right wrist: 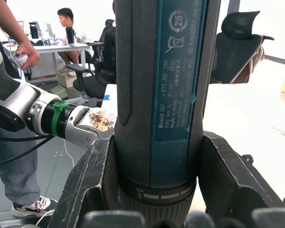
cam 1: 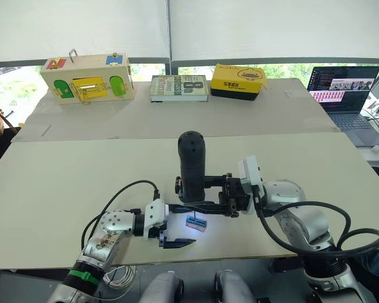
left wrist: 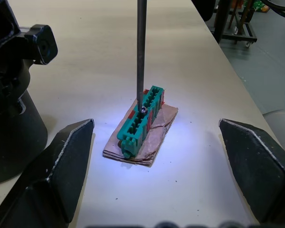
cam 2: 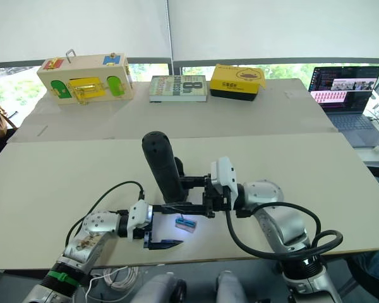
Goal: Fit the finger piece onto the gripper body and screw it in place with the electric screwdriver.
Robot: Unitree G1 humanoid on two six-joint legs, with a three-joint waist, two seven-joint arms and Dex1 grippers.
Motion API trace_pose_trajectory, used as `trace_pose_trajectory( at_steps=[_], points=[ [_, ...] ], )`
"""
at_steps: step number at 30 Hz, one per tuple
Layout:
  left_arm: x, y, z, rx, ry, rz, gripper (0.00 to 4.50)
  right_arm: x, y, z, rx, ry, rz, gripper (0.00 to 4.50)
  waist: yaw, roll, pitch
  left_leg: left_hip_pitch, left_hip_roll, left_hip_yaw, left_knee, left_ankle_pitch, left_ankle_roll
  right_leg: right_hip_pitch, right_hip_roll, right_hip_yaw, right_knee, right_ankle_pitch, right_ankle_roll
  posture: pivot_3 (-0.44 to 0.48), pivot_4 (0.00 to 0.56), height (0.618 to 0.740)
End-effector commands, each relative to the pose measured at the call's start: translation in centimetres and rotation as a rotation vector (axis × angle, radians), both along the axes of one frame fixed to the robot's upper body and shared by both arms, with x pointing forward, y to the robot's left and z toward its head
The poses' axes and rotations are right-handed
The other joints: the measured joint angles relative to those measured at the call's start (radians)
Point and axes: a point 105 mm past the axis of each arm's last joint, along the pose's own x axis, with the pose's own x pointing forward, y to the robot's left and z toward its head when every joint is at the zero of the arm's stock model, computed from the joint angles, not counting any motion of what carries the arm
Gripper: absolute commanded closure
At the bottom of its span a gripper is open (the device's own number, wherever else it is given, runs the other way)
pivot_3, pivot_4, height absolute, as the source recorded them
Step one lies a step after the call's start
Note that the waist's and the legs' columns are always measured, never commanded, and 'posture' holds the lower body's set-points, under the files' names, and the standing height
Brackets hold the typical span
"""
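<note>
the screwdriver (cam 1: 191, 165) is held upright, clamped in the right end effector (cam 1: 230, 196), its bit seated on a screw in the green block (left wrist: 138, 122) (lit, on the bench (cam 1: 63, 177)). the left end effector (left wrist: 156, 161) is spread wide, empty. the bit should be kept vertical.

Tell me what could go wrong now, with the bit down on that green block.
The electric screwdriver is held upright by the right gripper, its bit resting on a screw in the small green block. The block sits loose on a scrap of cardboard; nothing clamps it, so it may spin or slide. The left gripper is open around the block, not touching it. A tilted driver might slip off the screw.
</note>
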Motion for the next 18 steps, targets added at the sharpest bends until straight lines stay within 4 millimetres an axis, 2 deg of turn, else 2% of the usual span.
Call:
trace_pose_trajectory(
  at_steps=[1, 18],
  points=[
    [-0.68, 0.35, -2.63, 0.067, 0.092, 0.014, 0.06, -0.55, -0.06, 1.3, 0.026, -0.048, 0.031, 2.58, 0.001, 0.0, 0.0, 0.0, 0.0, 0.0, 0.0, 0.0, 0.0, 0.0, 0.0, 0.0, 0.0, 0.0, 0.0, 0.0, 0.15, 0.74],
    [-0.7, 0.29, -2.59, 0.065, 0.093, 0.014, 0.06, -0.67, -0.16, 1.18, 0.018, -0.042, 0.034, 2.58, 0.006, 0.0, 0.0, 0.0, 0.0, 0.0, 0.0, 0.0, 0.0, 0.0, 0.0, 0.0, 0.0, -0.001, 0.001, 0.0, 0.15, 0.74]
  ],
)
